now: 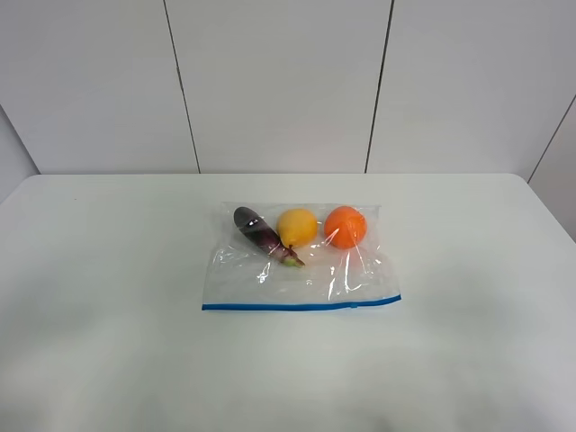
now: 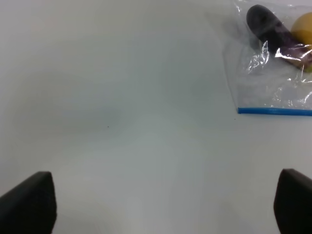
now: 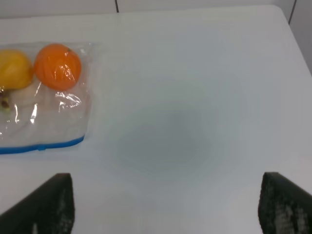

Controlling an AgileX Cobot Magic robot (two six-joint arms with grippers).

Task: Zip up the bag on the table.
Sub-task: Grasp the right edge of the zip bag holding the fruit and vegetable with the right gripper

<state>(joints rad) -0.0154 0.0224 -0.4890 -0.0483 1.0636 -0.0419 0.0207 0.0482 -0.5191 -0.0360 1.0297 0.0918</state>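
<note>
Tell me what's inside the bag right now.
Through the clear bag: an eggplant, a yellow fruit and an orange, side by side. Anything beneath them is hidden.

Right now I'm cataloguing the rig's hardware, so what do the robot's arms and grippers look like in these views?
Little shows. Of the left gripper and the right gripper, only the fingers appear, in the wrist views: matte black and blocky, with squared edges. No cables or markings are visible, and the high view shows no arm.
</note>
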